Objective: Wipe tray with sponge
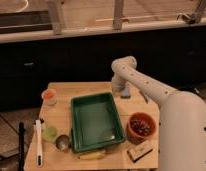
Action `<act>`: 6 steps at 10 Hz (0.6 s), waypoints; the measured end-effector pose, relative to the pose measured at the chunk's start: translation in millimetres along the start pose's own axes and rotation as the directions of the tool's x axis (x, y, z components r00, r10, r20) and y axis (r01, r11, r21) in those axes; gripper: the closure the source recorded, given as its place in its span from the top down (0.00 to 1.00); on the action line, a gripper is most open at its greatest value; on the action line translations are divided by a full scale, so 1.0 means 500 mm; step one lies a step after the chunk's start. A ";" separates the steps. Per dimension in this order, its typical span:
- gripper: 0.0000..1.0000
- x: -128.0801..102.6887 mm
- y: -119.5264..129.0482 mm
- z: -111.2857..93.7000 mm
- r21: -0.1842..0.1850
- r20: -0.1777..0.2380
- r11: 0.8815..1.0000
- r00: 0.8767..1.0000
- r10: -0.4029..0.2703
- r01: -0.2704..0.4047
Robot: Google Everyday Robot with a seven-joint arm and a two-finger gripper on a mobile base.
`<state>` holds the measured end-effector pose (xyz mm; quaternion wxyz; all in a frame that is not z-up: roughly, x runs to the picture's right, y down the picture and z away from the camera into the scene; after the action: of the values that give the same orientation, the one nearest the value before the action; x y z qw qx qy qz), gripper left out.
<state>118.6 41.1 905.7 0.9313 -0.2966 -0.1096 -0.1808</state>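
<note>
A green tray (78,107) lies in the middle of the wooden table, and its inside looks bare. My gripper (121,90) hangs from the white arm (146,85) just beyond the tray's far right corner, low over the table. A small bluish-grey thing (127,93), possibly the sponge, sits right at the gripper. I cannot tell whether it is held. A white and brown block (140,150) lies at the front right of the table.
An orange bowl (141,125) with dark contents stands right of the tray. A red cup (48,95) is at the far left. A green cup (49,133), a metal cup (62,142) and a white brush (38,142) are at the front left. A banana (93,155) lies in front of the tray.
</note>
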 end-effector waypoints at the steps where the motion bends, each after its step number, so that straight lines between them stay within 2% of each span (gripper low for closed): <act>1: 0.50 0.022 0.000 -0.002 0.005 -0.009 1.000 1.000 -0.003 0.003; 3: 0.73 0.078 0.009 -0.007 0.001 -0.021 0.999 0.999 -0.033 0.033; 4: 0.78 0.093 0.011 -0.007 -0.001 -0.020 0.998 0.998 -0.063 0.063; 6: 0.80 0.122 0.013 0.005 -0.026 -0.018 0.989 0.989 -0.146 0.146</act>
<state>176.4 31.1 923.0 0.9129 -0.2973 -0.1196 -0.2528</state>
